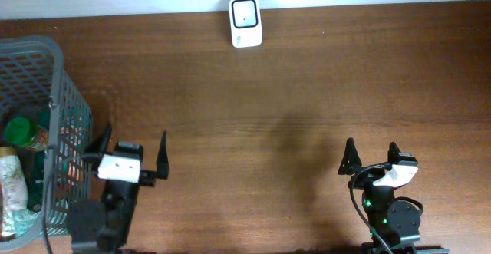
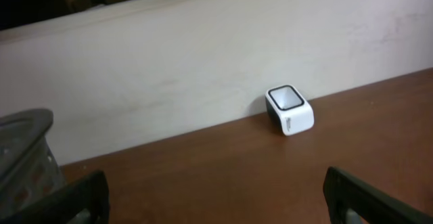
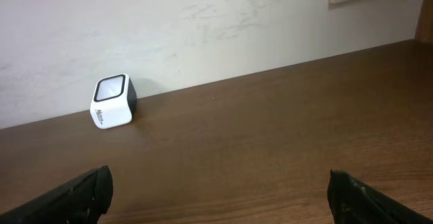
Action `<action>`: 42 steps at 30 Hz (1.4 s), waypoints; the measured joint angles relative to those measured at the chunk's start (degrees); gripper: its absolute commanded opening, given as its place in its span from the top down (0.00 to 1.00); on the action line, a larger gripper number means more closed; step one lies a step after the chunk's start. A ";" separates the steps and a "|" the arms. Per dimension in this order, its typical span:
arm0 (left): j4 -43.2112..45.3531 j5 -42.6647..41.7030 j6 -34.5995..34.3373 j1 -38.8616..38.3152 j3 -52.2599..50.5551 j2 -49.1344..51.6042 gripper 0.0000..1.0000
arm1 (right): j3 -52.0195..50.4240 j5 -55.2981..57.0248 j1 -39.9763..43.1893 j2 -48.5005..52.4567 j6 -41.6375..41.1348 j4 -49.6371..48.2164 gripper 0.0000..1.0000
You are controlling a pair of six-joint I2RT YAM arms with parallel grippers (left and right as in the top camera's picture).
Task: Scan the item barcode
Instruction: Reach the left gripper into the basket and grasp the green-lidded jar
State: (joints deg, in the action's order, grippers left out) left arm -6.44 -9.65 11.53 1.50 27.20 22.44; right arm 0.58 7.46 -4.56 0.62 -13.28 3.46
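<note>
Left gripper (image 1: 135, 135) and right gripper (image 1: 371, 148) both spread wide and empty over the table (image 1: 276, 93), white scanner (image 1: 245, 22) at far edge, filled basket (image 1: 46, 62) at left.

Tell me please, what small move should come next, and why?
Probably the left gripper should move over the basket beside it and lower toward an item, perhaps the green-capped one. Both it and the right gripper are open and empty, the items all lie in the basket, and the scanner at the far edge has nothing in front of it.
</note>
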 measured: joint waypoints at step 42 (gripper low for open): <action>-50.42 -1.81 -2.14 -0.07 72.15 55.49 0.01 | 0.00 0.00 0.00 0.00 0.00 0.00 0.02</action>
State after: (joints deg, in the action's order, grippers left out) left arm -56.86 -11.46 9.39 1.43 99.35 77.93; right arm 0.58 7.46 -4.56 0.62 -13.28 3.46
